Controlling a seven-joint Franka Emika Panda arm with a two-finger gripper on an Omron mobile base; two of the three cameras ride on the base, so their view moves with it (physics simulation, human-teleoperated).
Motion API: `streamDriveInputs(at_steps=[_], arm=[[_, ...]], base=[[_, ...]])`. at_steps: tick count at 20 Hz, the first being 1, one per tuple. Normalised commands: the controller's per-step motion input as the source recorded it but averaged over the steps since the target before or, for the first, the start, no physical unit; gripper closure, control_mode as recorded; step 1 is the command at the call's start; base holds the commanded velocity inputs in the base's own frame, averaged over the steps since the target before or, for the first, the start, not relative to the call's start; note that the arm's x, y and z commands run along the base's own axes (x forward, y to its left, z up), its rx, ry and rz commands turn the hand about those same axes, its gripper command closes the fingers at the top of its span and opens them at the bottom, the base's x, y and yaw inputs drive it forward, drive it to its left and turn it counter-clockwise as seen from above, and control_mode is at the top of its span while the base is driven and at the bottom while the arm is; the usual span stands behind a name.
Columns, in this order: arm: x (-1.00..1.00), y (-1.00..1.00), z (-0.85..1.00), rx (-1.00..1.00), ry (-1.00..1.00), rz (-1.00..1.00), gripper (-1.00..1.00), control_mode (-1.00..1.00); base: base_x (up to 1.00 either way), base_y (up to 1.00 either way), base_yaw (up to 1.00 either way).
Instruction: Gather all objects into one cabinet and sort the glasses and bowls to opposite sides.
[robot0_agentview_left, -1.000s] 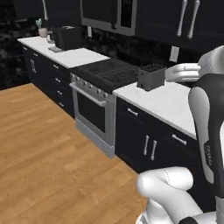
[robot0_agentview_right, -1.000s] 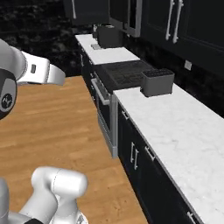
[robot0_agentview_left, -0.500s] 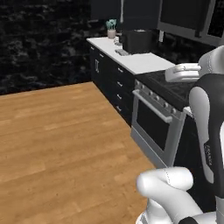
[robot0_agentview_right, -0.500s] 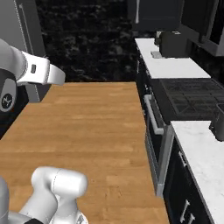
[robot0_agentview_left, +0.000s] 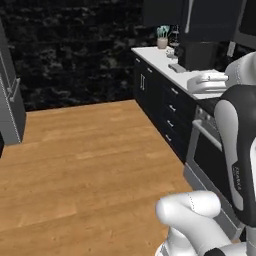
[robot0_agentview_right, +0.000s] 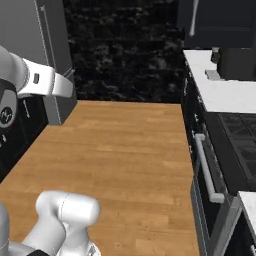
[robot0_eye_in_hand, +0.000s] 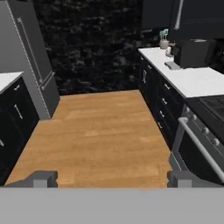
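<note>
Hand (robot0_eye_in_hand: 112, 179) wide open, above floor (robot0_eye_in_hand: 100, 131)

Wooden floor (robot0_eye_in_hand: 100, 131), black stone wall (robot0_eye_in_hand: 92, 43) — white counter (robot0_eye_in_hand: 192, 81) over black drawers (robot0_eye_in_hand: 159, 103).

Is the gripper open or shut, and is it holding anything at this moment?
Open and empty: in the hand view the gripper has its two fingertips far apart, with bare wooden floor between.

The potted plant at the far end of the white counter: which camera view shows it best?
The hand view: the potted plant stands unobstructed on the white counter, beside the black appliance. The left base view shows it small but recognisable. In the right base view I cannot make it out.
</note>
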Motion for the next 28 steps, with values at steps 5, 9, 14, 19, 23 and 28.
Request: streamDriveInputs(at_steps=[5, 9, 14, 19, 23, 28], arm=[[0.0, 0.0, 0.0, 0.0, 0.0, 0.0, -1.0, 1.0], [0.0, 0.0, 0.0, 0.0, 0.0, 0.0, -1.0, 1.0], [0.0, 0.0, 0.0, 0.0, 0.0, 0.0, -1.0, 1.0], [0.0, 0.0, 0.0, 0.0, 0.0, 0.0, -1.0, 1.0], [0.0, 0.0, 0.0, 0.0, 0.0, 0.0, -1.0, 1.0], [0.0, 0.0, 0.0, 0.0, 0.0, 0.0, -1.0, 1.0]], base=[[0.88, 0.21, 0.14], [0.68, 0.33, 0.21], [0.98, 0.38, 0.34], [1.0, 0.08, 0.15], [1.0, 0.0, -0.01], [1.0, 0.02, -0.12]])
